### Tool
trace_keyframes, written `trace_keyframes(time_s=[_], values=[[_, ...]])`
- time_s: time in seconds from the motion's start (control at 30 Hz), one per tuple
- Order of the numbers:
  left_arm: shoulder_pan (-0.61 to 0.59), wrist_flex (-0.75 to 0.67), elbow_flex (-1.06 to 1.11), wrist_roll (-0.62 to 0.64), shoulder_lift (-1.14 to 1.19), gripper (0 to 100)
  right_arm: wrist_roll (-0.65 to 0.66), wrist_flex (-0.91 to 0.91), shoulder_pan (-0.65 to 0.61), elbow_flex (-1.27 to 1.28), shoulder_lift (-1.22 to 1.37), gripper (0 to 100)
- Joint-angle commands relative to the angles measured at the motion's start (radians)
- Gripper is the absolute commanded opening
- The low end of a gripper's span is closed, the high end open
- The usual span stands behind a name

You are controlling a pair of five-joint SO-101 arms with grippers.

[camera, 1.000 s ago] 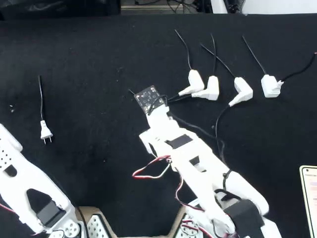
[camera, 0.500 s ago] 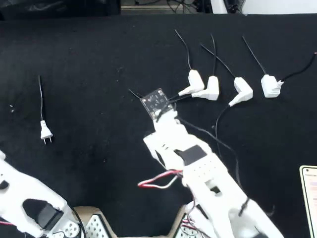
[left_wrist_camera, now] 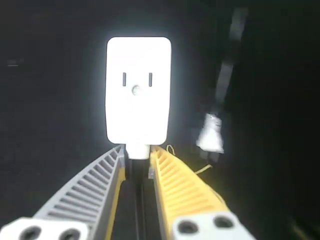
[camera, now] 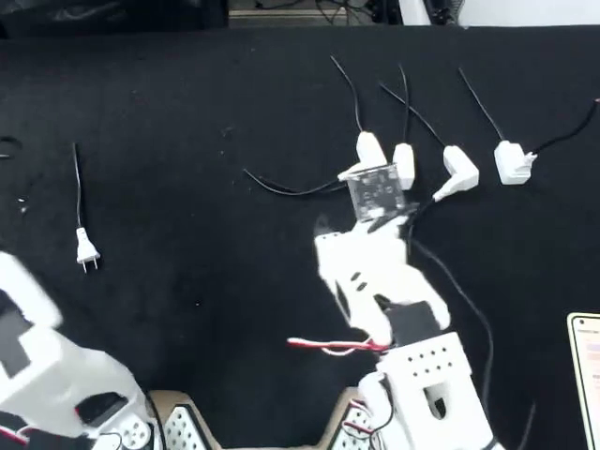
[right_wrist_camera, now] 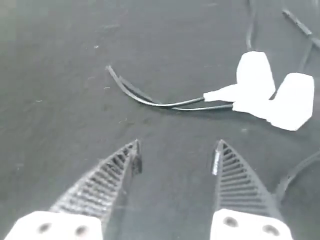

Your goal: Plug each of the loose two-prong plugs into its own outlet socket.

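High view: over the last second the right arm swung from mid-counter across to the pair of white cabled sockets (camera: pixel 369 148), so the right hand (right_wrist_camera: pixel 176 150), partly open and empty, hangs just short of them. Left hand (left_wrist_camera: pixel 136 150) is clamped on the stub of a white plastic outlet socket block (left_wrist_camera: pixel 138 90). The small white two-prong plug with a black cord (camera: pixel 86 248) lies loose at the far left of the black cloth counter (camera: pixel 187 112), so I'd guess it's next. The phone or tablet screen has print, too tiny to read.

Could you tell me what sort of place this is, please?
Probably a robotics test bench: two white arms at a black-covered table, with short-corded outlet sockets and a loose two-prong plug laid out.
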Motion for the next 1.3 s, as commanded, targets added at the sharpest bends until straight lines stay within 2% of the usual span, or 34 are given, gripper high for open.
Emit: trace_keyframes(time_s=[0.0, 0.13, 0.3, 0.57, 0.73, 0.87, 1.03, 1.27], values=[[0.185, 0.000, 0.177, -0.012, -0.192, 3, -0.017, 0.003, 0.054, -0.005, -0.024, 22.2], [0.418, -0.018, 0.400, -0.012, -0.327, 3, -0.017, 0.003, 0.068, -0.004, -0.024, 22.2], [0.644, -0.187, 0.723, -0.014, -0.468, 3, -0.017, -0.005, 0.063, 0.021, -0.025, 22.2], [0.799, -0.582, 1.248, -0.015, -0.655, 3, -0.017, -0.005, 0.063, 0.022, -0.025, 22.2], [0.862, -0.726, 1.537, -0.199, -0.736, 3, -0.014, -0.017, 0.063, 0.036, -0.025, 22.2], [0.862, -0.747, 1.673, -0.328, -0.784, 3, -0.012, -0.052, 0.063, 0.058, -0.025, 22.2], [0.863, -0.738, 1.755, -0.402, -0.858, 3, -0.014, -0.052, 0.063, 0.058, -0.025, 22.2], [0.863, -0.618, 1.767, -0.508, -0.990, 3, -0.014, -0.052, 0.063, 0.059, -0.025, 22.2]])
